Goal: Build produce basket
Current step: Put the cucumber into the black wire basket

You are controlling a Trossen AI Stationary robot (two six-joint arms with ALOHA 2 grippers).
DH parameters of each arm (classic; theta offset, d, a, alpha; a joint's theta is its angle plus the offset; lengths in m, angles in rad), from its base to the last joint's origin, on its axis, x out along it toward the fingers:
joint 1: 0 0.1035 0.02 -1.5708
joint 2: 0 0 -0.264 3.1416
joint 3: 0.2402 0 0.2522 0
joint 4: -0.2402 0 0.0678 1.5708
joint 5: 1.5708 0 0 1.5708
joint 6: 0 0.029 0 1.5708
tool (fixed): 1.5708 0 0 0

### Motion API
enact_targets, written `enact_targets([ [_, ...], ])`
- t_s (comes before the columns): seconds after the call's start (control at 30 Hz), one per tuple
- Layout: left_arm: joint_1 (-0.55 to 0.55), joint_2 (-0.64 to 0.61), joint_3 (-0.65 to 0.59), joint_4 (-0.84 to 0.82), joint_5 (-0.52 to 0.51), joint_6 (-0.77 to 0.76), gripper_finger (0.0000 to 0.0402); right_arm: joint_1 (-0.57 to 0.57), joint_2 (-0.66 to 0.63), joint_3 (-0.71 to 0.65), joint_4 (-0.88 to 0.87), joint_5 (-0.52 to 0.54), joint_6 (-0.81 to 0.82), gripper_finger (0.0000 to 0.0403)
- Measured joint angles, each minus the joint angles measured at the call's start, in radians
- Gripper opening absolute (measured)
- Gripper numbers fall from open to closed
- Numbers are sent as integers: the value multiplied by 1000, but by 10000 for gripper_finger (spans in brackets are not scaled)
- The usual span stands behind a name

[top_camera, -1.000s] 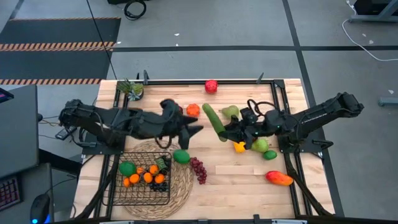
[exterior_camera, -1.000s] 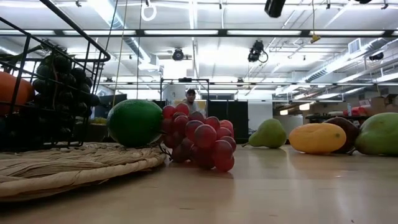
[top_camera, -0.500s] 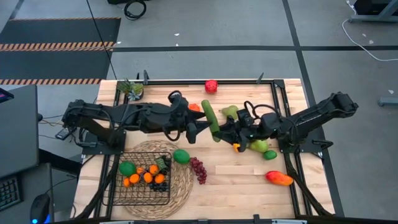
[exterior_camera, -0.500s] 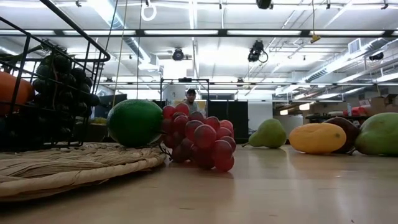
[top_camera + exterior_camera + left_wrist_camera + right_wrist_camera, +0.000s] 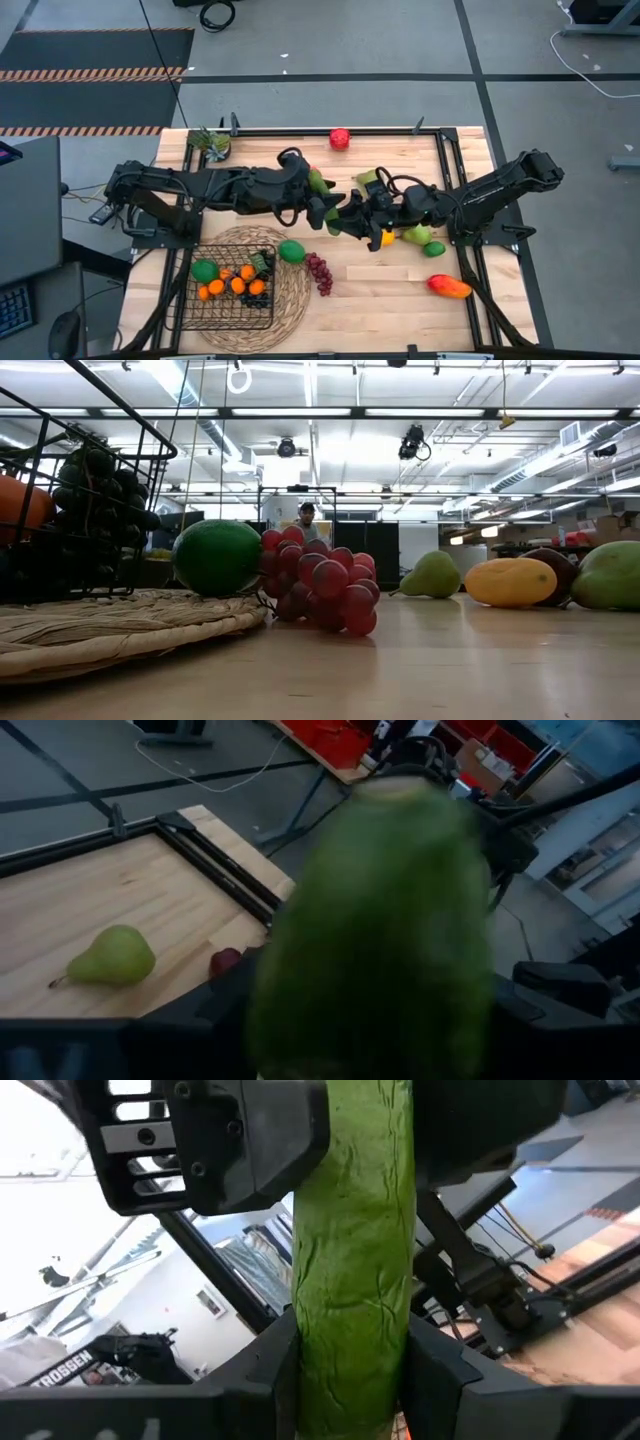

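basket on mat — oranges, lime, dark grapes inside

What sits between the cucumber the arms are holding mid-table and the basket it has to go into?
The cucumber is up off the table between both grippers. On a straight line to the basket, a green lime lies on the straw mat just beside the basket's corner; carried above it, nothing visible blocks the way.

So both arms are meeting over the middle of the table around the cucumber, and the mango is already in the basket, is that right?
Not quite: the mango lies on the bare table near the right front corner, outside the basket, as the high view shows. The rest holds: the left gripper and right gripper meet mid-table around the cucumber.
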Motion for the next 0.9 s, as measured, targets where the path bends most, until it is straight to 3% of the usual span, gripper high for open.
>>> enact_targets([
  [0.27, 0, -2, 0, -12, 8, -16, 128, -19, 0, 0, -18, 1, 47, 163],
  [0.57, 0, -17, 0, -62, 44, -32, 126, -36, 1, 0, -31, 2, 51, 170],
  [0.9, -21, -163, 0, -472, 93, -59, 139, -85, -6, 0, -335, -39, 134, 172],
])
